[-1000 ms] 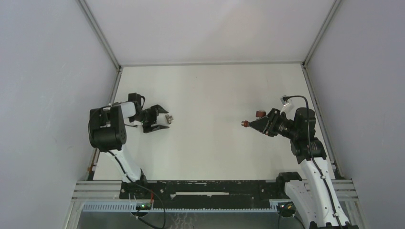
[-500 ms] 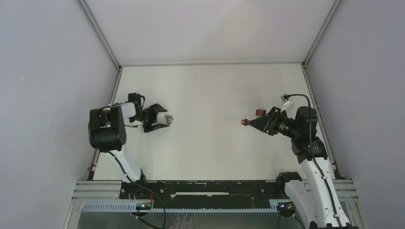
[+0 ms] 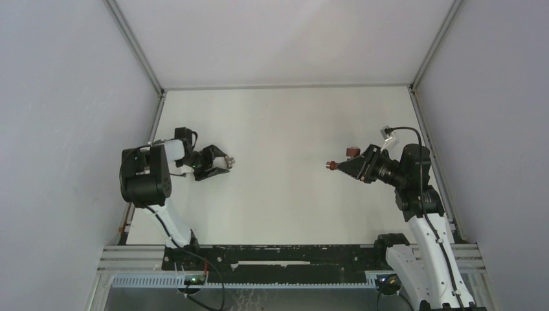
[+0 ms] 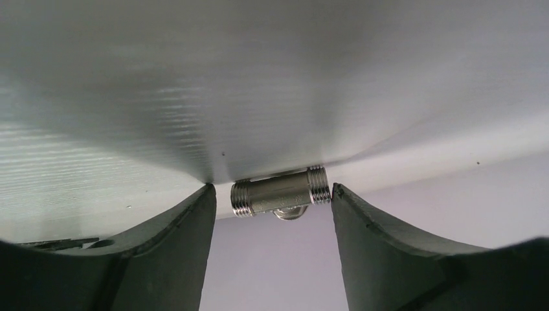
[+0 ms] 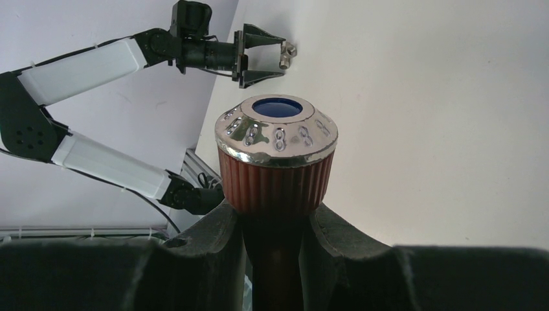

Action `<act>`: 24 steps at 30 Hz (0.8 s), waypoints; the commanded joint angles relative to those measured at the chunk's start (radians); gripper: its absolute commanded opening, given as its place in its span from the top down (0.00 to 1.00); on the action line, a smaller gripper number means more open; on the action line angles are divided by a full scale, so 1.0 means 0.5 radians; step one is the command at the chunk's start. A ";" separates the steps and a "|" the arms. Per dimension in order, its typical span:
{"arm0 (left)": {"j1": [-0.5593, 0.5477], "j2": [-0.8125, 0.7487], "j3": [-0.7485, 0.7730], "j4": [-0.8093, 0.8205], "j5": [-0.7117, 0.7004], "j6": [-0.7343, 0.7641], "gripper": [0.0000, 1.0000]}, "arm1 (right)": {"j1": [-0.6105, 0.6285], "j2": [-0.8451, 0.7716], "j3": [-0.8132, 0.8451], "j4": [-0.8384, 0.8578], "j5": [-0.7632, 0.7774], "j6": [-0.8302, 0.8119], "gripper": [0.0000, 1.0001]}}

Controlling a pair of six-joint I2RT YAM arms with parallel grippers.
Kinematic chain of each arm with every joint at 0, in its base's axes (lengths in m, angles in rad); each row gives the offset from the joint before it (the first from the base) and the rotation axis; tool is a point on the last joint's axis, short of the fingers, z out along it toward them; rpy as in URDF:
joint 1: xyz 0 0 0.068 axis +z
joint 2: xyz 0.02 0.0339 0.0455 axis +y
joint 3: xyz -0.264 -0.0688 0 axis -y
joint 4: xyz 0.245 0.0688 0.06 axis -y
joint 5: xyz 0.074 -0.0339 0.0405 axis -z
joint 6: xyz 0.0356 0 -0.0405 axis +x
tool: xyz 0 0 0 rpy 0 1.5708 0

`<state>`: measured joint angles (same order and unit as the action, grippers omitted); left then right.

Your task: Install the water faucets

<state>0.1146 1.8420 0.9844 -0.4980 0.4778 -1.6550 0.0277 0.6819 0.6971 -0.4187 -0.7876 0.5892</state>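
From the top camera, the left gripper lies low over the white table with its jaws spread. The silvery metal fitting sits right at its fingertips, in the mouth of the jaws. The right gripper is pressed onto the reddish-brown faucet, whose knob sticks out just past the fingertips. A second reddish bit shows close beside this gripper's far finger; whether it belongs to the held piece cannot be told.

In the left wrist camera, the metal fitting lies crosswise between the two dark fingers, threaded at both ends, with a rounded stub on its underside. One threaded end is at, or all but at, the finger on the view's right. A narrow gap separates the other end from the opposite finger, so the jaws bracket the fitting without clamping it.

In the right wrist camera, the right gripper pinches the faucet by its dark stem. The ribbed reddish knob, with a chrome cap and blue centre, stands just beyond the fingertips. Well ahead, the left gripper gapes around the fitting.
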 commanded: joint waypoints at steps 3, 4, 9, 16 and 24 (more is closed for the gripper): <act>-0.069 0.159 -0.004 -0.235 -0.032 -0.109 0.31 | -0.010 -0.053 0.084 0.045 -0.008 0.003 1.00; -0.077 0.169 0.004 -0.234 -0.025 -0.110 0.30 | -0.009 -0.056 0.083 0.037 -0.006 -0.004 1.00; -0.103 0.188 0.042 -0.235 -0.021 -0.122 0.29 | -0.009 -0.068 0.084 0.020 0.000 -0.010 1.00; -0.146 0.215 0.081 -0.238 -0.019 -0.141 0.42 | -0.010 -0.082 0.084 0.015 0.010 -0.004 1.00; -0.179 0.209 0.178 -0.252 -0.133 -0.054 0.72 | -0.011 -0.083 0.083 -0.010 0.018 -0.019 1.00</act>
<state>0.0601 1.8858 1.0538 -0.5827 0.4618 -1.7031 0.0277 0.6518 0.6971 -0.4400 -0.7856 0.5877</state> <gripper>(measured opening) 0.590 0.364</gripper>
